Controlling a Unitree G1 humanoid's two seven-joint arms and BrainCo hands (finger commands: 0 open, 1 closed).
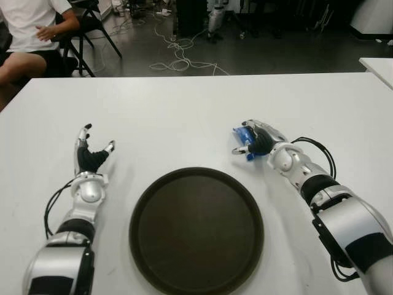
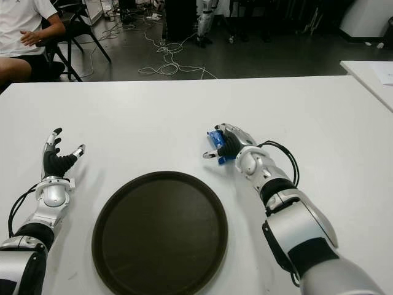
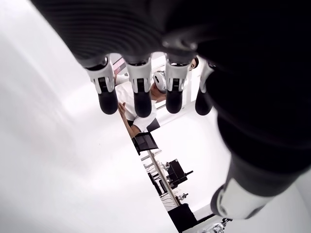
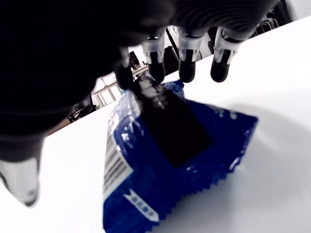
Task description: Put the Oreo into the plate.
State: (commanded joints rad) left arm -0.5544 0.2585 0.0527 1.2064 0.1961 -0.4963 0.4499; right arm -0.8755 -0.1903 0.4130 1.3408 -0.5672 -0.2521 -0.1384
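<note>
- On the white table top (image 1: 184,117), a round dark brown plate with a raised rim (image 1: 138,203) sits near the robot's edge, centred between the two arms; its inside is bare.
- Right hand (image 1: 256,142): at about 1 o'clock from the plate's centre, just beyond the rim and apart from it. Palm faces down over a blue foil Oreo packet (image 4: 165,160).
- Right wrist view: the packet lies flat on the table under the palm, barcode strip and crimped end visible. Black-tipped fingers (image 4: 187,65) arch over the far edge of the packet; the thumb shows off to one side, clear of the wrapper. Fingers are partly curled around the packet but a firm pinch is not visible; whether they press on the foil cannot be told.
- Eye views: only a blue edge of the packet shows under the right hand, at the hand's 9 o'clock side. Packet is outside the plate.
- Left hand (image 1: 91,157): at about 10 o'clock from the plate centre, well apart from the rim, fingers spread and pointing away from the robot, thumb out, holding nothing. Left wrist view confirms four straight fingers (image 3: 141,92) over bare table.
- Seated person in a white shirt (image 1: 27,21) at 11 o'clock beyond the table's far edge; black chair (image 1: 92,24) beside them; loose white cables (image 1: 178,55) on the dark floor at 12 o'clock.
</note>
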